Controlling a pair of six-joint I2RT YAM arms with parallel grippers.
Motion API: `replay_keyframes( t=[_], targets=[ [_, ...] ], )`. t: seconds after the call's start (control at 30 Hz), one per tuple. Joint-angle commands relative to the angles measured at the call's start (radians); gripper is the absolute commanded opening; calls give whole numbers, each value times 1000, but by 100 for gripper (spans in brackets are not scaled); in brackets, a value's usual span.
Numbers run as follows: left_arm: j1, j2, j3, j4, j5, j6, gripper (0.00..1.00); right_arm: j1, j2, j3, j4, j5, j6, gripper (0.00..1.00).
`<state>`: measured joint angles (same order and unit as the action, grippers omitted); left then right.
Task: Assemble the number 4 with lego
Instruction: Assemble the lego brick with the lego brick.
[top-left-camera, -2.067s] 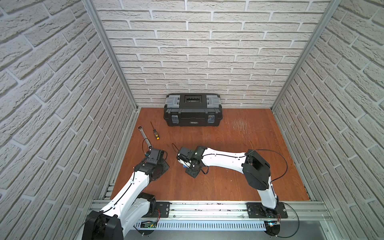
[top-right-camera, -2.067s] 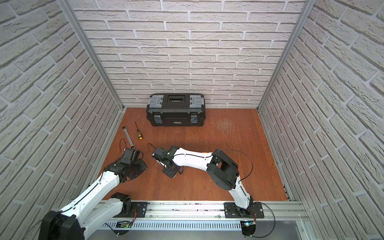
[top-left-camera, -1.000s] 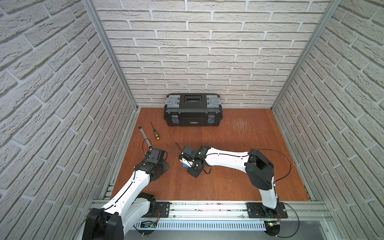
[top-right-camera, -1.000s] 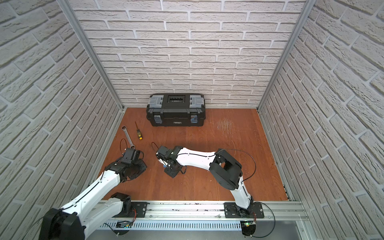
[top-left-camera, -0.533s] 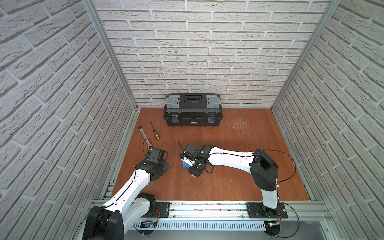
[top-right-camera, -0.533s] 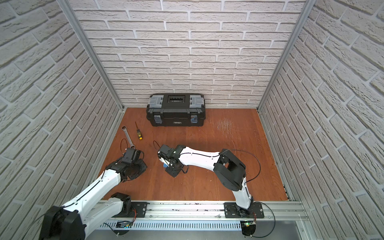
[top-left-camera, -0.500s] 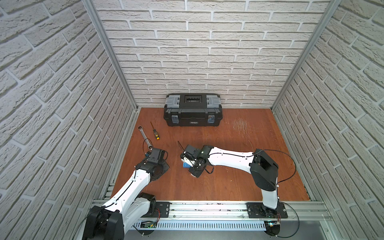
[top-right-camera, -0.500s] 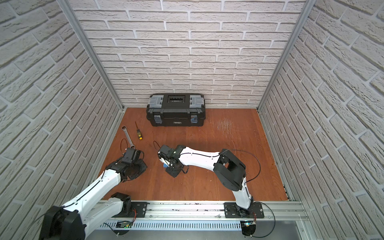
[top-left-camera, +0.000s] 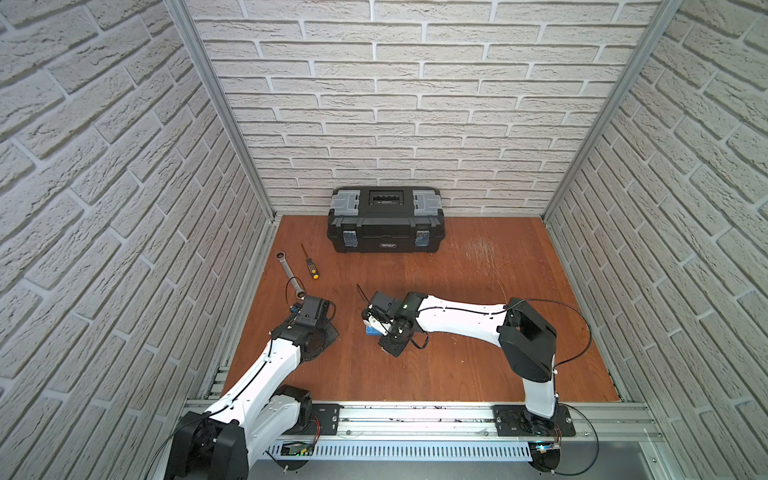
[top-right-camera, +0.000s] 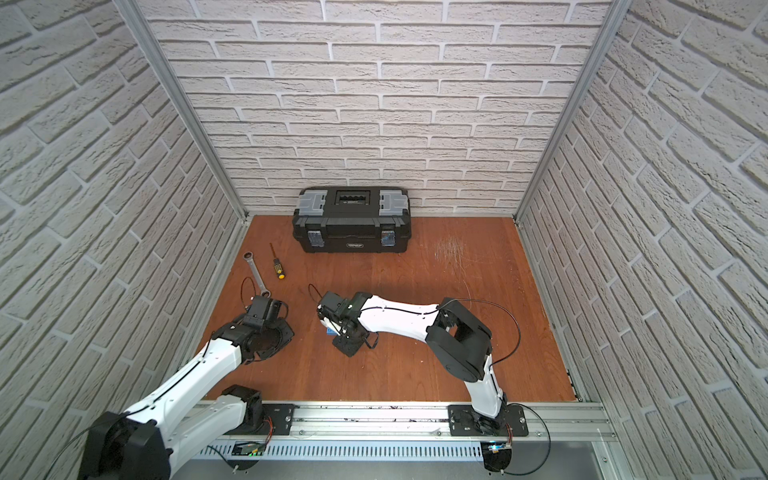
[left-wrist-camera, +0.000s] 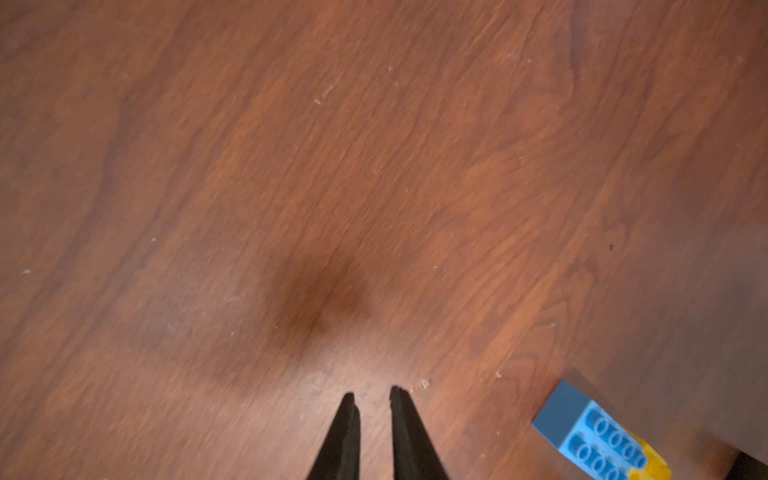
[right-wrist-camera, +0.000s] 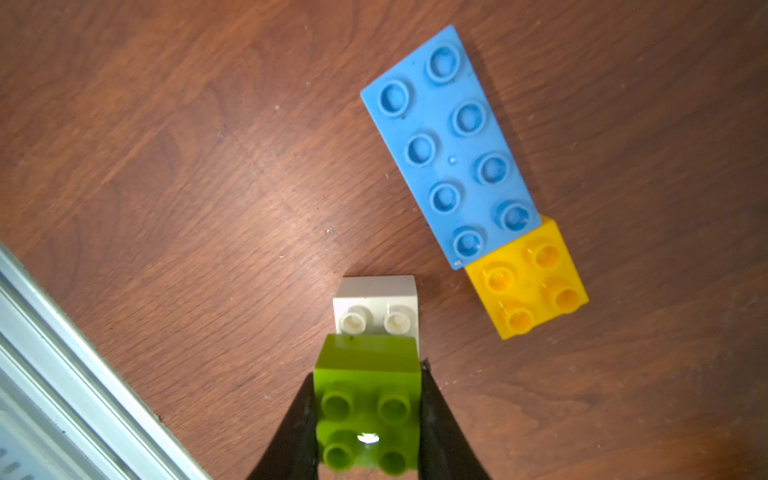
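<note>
One blue brick, one yellow, one green, one white perhaps beneath

A robot lab cell styled as a workshop: brick-pattern wall panels on aluminium posts, a toolbox at frame centre, robot arms on a rail below.

Reddish wooden tabletop.
A toolbox at the back wall; wrench beside screwdriver; blue brick touching yellow brick.

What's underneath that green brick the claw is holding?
A white brick lies partly under the green brick, two studs showing. Its other half is covered; whether they are joined cannot be seen.
</note>
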<state>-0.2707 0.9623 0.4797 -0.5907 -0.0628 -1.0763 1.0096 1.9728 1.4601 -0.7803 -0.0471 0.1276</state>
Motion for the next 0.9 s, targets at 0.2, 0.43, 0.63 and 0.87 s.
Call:
replay_keyframes(
  t=[0.2, 0.43, 0.63, 0.87],
  targets=[
    [-5, 3, 2, 17, -14, -2, 18, -3, -2, 3, 26, -11, 6, 2],
    [-4, 5, -3, 24, -15, -4, 19, -6, 41, 1, 29, -10, 4, 2],
    [-5, 9, -4, 26, -15, -3, 18, -8, 61, -1, 35, -6, 7, 2],
    [-4, 3, -10, 26, -17, -4, 18, -9, 53, -19, 23, 13, 12, 2]
  ],
)
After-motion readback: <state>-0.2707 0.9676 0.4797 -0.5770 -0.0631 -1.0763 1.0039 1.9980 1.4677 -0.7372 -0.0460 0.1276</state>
